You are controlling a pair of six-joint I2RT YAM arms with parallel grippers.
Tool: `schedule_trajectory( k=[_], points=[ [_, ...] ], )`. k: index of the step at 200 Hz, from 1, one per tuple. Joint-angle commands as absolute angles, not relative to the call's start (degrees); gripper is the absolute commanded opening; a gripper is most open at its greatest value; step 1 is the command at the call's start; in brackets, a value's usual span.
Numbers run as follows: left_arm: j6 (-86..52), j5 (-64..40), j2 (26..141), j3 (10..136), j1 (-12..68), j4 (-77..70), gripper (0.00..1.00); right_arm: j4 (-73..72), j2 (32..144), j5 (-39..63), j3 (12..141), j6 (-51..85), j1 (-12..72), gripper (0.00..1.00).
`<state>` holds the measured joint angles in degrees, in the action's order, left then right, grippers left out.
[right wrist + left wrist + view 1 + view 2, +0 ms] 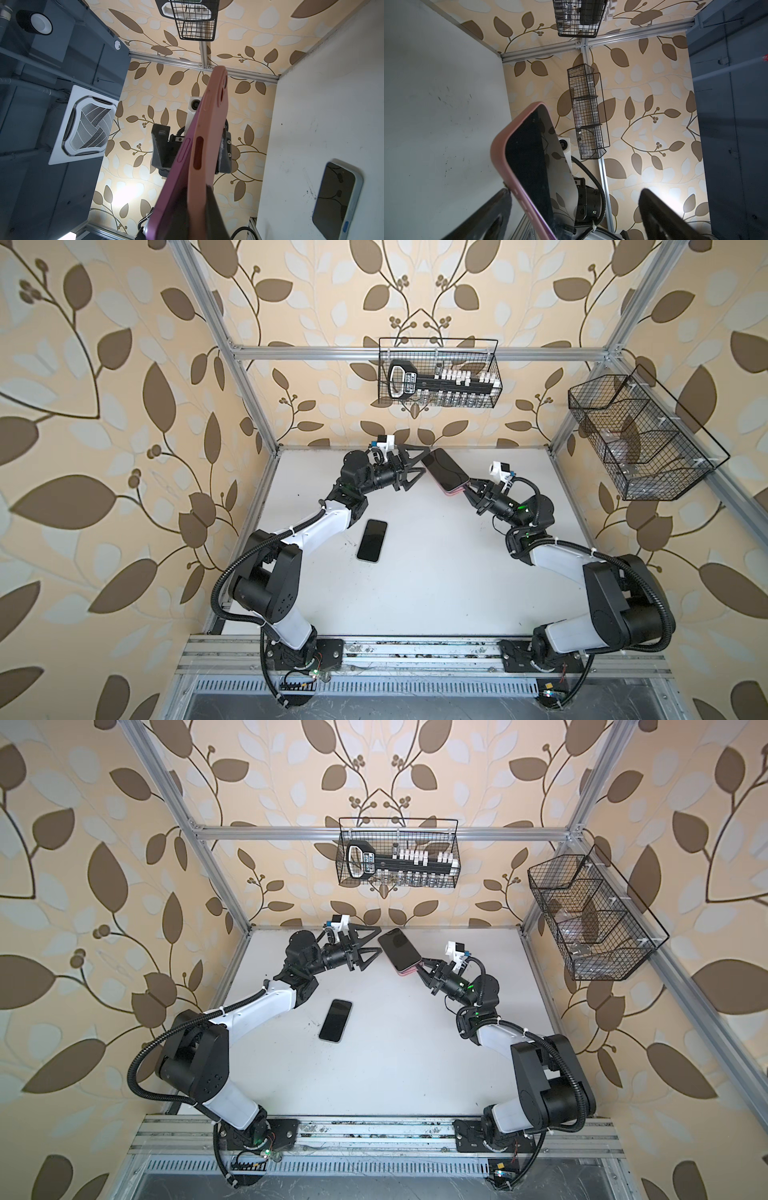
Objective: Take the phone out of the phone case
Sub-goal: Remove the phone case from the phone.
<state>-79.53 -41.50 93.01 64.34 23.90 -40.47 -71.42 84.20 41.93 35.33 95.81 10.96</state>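
Right gripper [467, 488] pinches one end of the pink phone case [451, 492], phone [444, 470] inside, tilted above the far side of the white table [415, 580]. Left gripper [419, 462] fingers are spread wide at its other end. Second phone [372, 540] lies flat, left-center. Wire baskets [648, 439] hang on the leaf-papered walls.

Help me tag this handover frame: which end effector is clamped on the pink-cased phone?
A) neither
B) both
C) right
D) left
C: the right end effector is shut on one end of the pink-cased phone, while the left end effector stands wide open at the other end.
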Motion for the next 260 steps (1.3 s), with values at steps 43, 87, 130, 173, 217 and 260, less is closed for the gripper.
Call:
schedule_trajectory(
  k=[43,87,130,173,217,260],
  points=[
    [-75.4,-41.2,87.9,63.0,23.4,-37.6,0.99,-78.0,84.3,40.2,35.5,99.4,10.8,0.0],
    [-75.7,-40.2,85.4,62.1,23.9,-34.5,0.99,-78.4,84.5,39.7,35.4,99.5,10.7,0.0],
    [-74.6,-33.0,78.4,65.6,28.4,-14.1,0.99,-78.5,85.2,39.1,35.3,98.7,11.0,0.0],
    [-80.0,-20.1,73.3,63.3,37.0,-10.0,0.99,-75.9,85.4,37.4,35.7,95.2,11.8,0.0],
    [-86.5,-12.0,73.6,62.3,41.7,-12.2,0.99,-75.8,86.2,35.6,36.1,93.5,13.6,0.0],
    [-88.1,-2.5,73.5,63.0,44.6,-9.8,0.99,-75.4,85.5,34.3,35.5,92.3,13.9,0.0]
  ],
)
